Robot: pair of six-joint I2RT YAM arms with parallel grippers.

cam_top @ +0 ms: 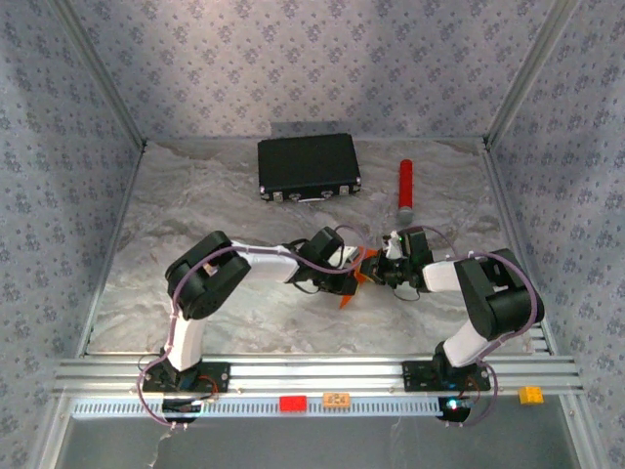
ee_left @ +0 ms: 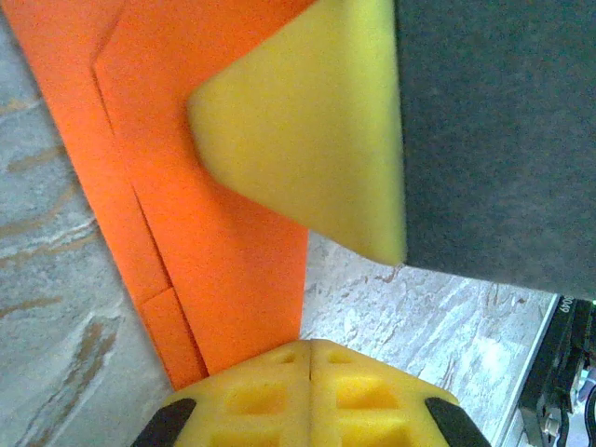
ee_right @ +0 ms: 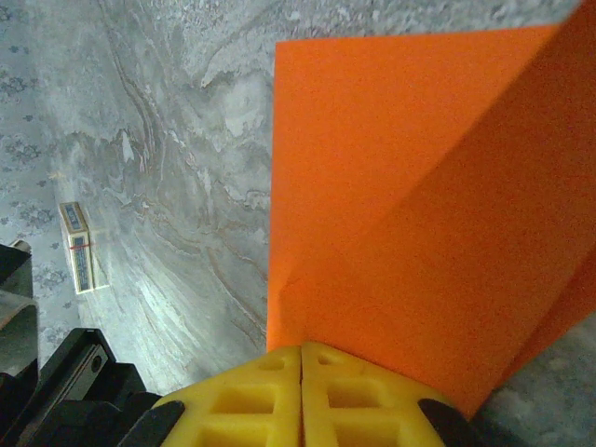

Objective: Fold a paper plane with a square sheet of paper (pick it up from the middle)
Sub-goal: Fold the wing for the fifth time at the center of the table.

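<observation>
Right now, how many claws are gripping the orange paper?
2. The left claw pinches the orange paper from the left, the right claw from the right, near the middle of the table.

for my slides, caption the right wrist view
Right claw shut on creased orange paper, grey marbled table behind.

The square sheet of paper point(ee_right: 391, 186) is thin, matt orange paper, smooth between sharp creases. The left tool point(ee_left: 310, 346) and the right tool point(ee_right: 301, 352) have yellow fingers of matt, faintly grainy moulded plastic with recessed cells. The counter point(cam_top: 195, 195) looks like grey veined marble with a soft sheen. The black case point(cam_top: 309, 161) is smooth, with small shiny metal fittings. The near rail point(cam_top: 312, 373) is ribbed bare metal.
</observation>
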